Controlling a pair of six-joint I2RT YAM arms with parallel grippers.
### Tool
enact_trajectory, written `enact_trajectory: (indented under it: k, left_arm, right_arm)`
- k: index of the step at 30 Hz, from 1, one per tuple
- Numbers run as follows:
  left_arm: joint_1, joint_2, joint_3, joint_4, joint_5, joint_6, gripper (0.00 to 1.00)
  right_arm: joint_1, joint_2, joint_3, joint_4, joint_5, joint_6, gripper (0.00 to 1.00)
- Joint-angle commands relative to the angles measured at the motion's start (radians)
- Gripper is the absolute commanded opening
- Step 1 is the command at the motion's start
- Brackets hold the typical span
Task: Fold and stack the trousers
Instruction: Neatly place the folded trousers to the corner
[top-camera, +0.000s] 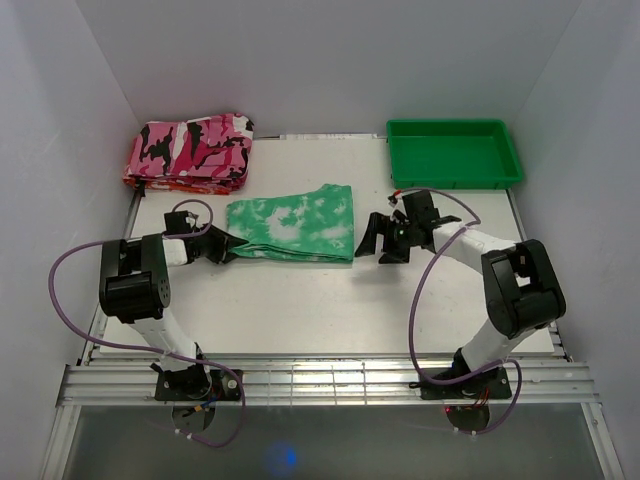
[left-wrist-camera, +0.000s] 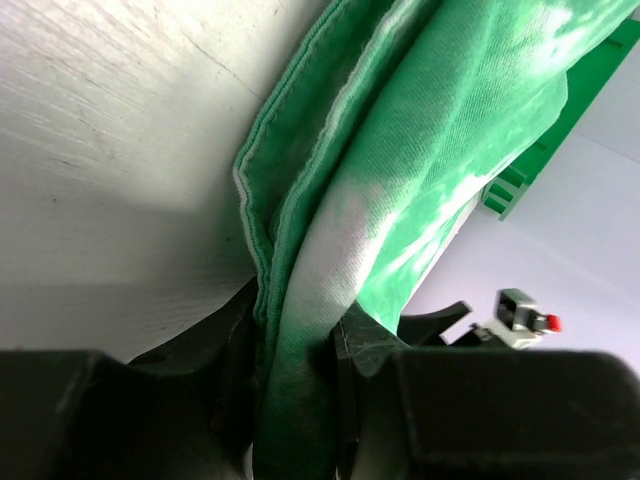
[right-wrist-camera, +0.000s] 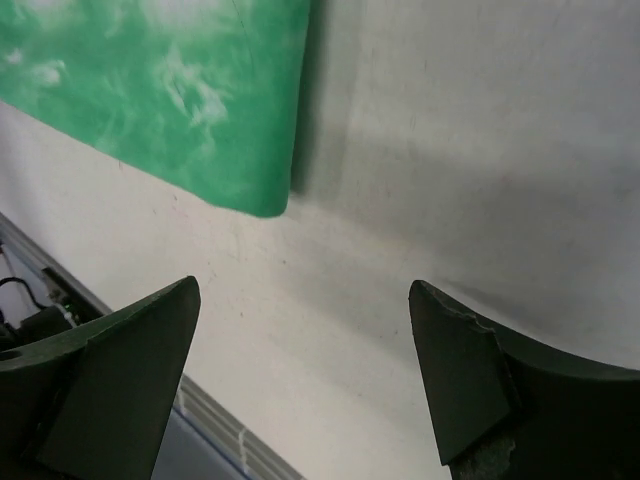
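Observation:
The trousers (top-camera: 295, 225) lie folded into a flat green and white tie-dye bundle in the middle of the table. My left gripper (top-camera: 225, 247) is shut on the bundle's left end; in the left wrist view the cloth (left-wrist-camera: 400, 160) runs down between the black fingers (left-wrist-camera: 235, 350). My right gripper (top-camera: 372, 238) is open and empty just right of the bundle. In the right wrist view a folded corner of the trousers (right-wrist-camera: 170, 90) shows at the top left, apart from the fingers (right-wrist-camera: 140, 350).
A folded pink, black and white camouflage cloth (top-camera: 192, 151) lies at the back left. A green plastic tray (top-camera: 453, 152) stands at the back right. The white table (top-camera: 330, 300) ends in a metal rail along the near edge.

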Motion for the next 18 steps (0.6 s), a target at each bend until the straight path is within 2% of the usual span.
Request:
enact_trajectory:
  k: [1,8,13,14,18]
  left_arm:
    - [-0.02,-0.041,0.009,-0.014,-0.04,0.008,0.0]
    - [-0.031,-0.024,0.02,-0.02,-0.057,0.028,0.0]
    - [-0.031,-0.016,0.013,-0.018,-0.056,0.029,0.0]
    - [-0.033,-0.021,0.013,-0.026,-0.059,0.032,0.0]
    - [-0.033,-0.033,0.006,-0.032,-0.068,0.04,0.0]
  right_arm:
    - [0.008,-0.016,-0.05,0.094,-0.066,0.185,0.9]
    - [0.014,0.121,-0.072,0.201,-0.102,0.393,0.92]
    - [0.03,0.197,-0.056,0.235,-0.077,0.469,1.0]
    - [0.031,0.205,-0.056,0.237,-0.073,0.472,0.95]
    - [0.042,0.251,-0.048,0.241,-0.057,0.486,0.86]
